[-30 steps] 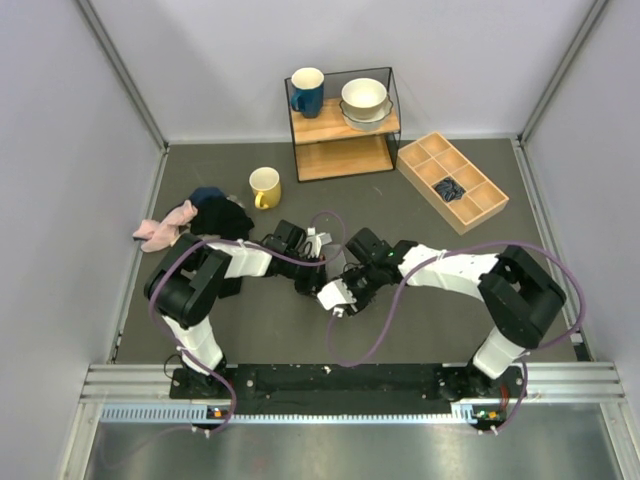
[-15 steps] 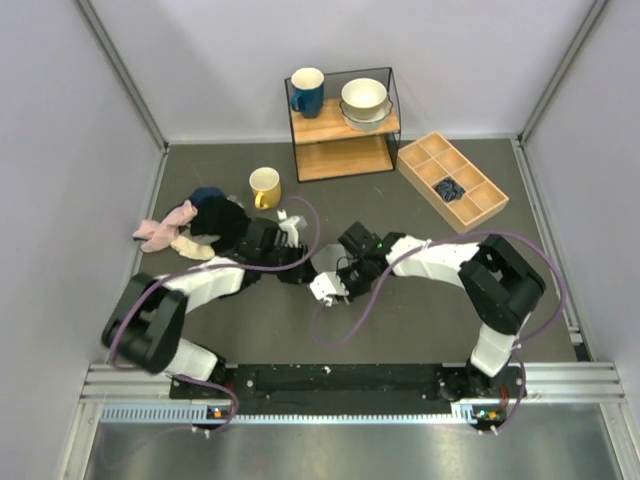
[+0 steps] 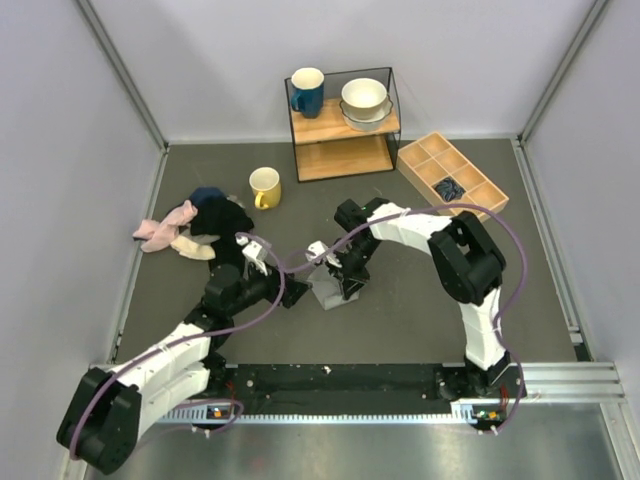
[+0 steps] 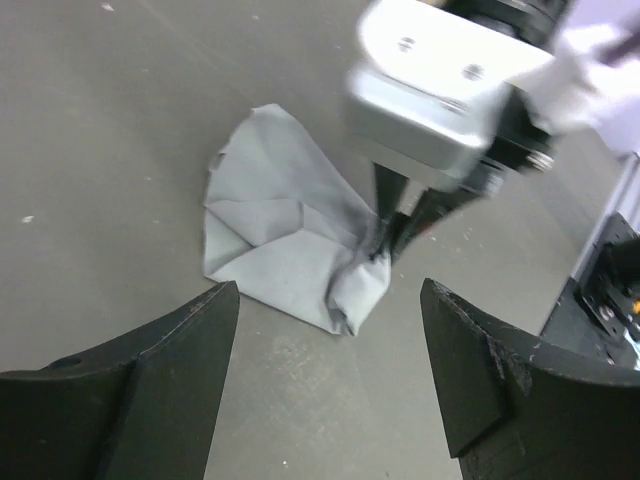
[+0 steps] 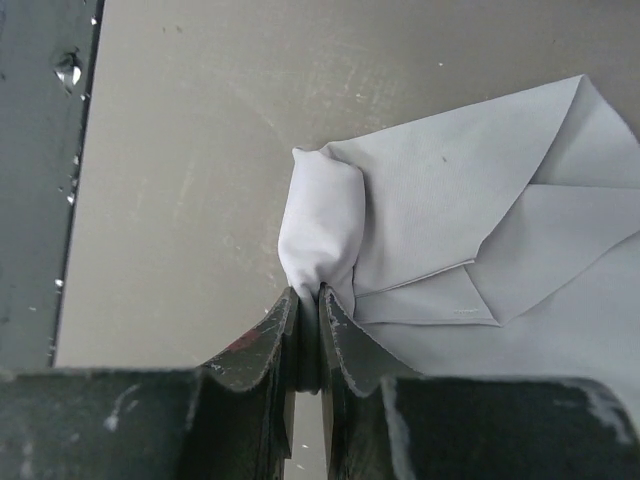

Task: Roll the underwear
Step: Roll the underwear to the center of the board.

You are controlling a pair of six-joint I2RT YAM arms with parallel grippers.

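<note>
The underwear [image 4: 275, 245] is a light grey cloth lying folded on the dark table, with one corner bunched into a small roll [image 5: 322, 225]. My right gripper [image 5: 308, 296] is shut on that rolled corner, its fingers [image 4: 392, 232] pointing down onto it. In the top view the underwear [image 3: 326, 291] sits mid-table, with the right gripper [image 3: 345, 283] at its right edge. Just left of the cloth my left gripper [image 3: 293, 294] stands open. Its own view shows the left gripper [image 4: 330, 292] short of the cloth's near edge, not touching it.
A yellow mug [image 3: 265, 187] stands behind the cloth. At the left lies a heap of pink and black clothes [image 3: 190, 224]. A shelf [image 3: 344, 125] at the back holds a blue mug [image 3: 307, 92] and bowls [image 3: 364, 100]. A wooden divided tray [image 3: 470, 205] at the right holds a dark bundle [image 3: 449, 188].
My left gripper has opened, let go of the cloth and drawn back toward the near left. My right gripper has shut on the cloth's bunched corner.
</note>
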